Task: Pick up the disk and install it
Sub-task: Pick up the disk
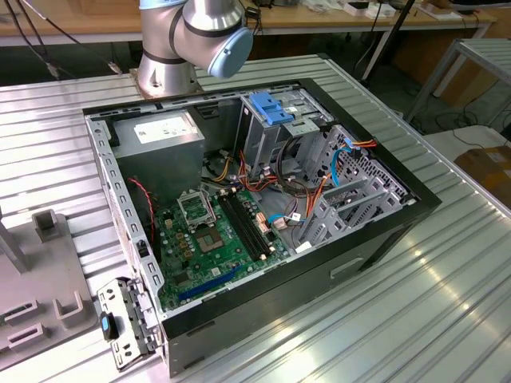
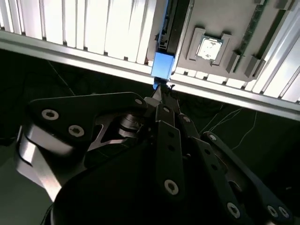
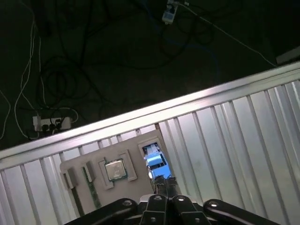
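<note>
While the arm's base [image 1: 164, 72] stands on the ribbed table [image 1: 447, 279] behind the open computer case [image 1: 359, 251], you see its upper links run out of the exterior view at the top. In both wrist views the gripper [image 2: 159, 90] slants toward the grey fixture plate [image 2: 234, 23] near the table's edge. Fingers are drawn nearly together. The tips touch the blue rail end of the disk [image 2: 162, 65], which stands on edge in a slot of that plate, beside a processor chip [image 2: 209, 48]. Firm hold on it: cannot tell.
</note>
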{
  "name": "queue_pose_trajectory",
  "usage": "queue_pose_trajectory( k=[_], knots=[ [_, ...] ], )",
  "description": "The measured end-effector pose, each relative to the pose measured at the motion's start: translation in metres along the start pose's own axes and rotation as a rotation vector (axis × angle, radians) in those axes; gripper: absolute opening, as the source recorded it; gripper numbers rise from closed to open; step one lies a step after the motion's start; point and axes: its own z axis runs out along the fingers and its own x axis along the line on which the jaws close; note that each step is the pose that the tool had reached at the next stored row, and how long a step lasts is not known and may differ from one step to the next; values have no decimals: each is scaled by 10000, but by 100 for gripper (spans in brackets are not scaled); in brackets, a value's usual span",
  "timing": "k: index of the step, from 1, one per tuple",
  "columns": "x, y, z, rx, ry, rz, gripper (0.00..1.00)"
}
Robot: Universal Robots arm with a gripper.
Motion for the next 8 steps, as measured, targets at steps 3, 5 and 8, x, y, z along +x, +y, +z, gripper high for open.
queue_pose_trajectory(
  k=[3, 5, 8],
  knots=[
    [1, 0, 10, -5, 56, -596, 11],
    [1, 0, 20, 66, 114, -792, 11],
    [1, -3, 34, 314, 260, -798, 11]
  ],
)
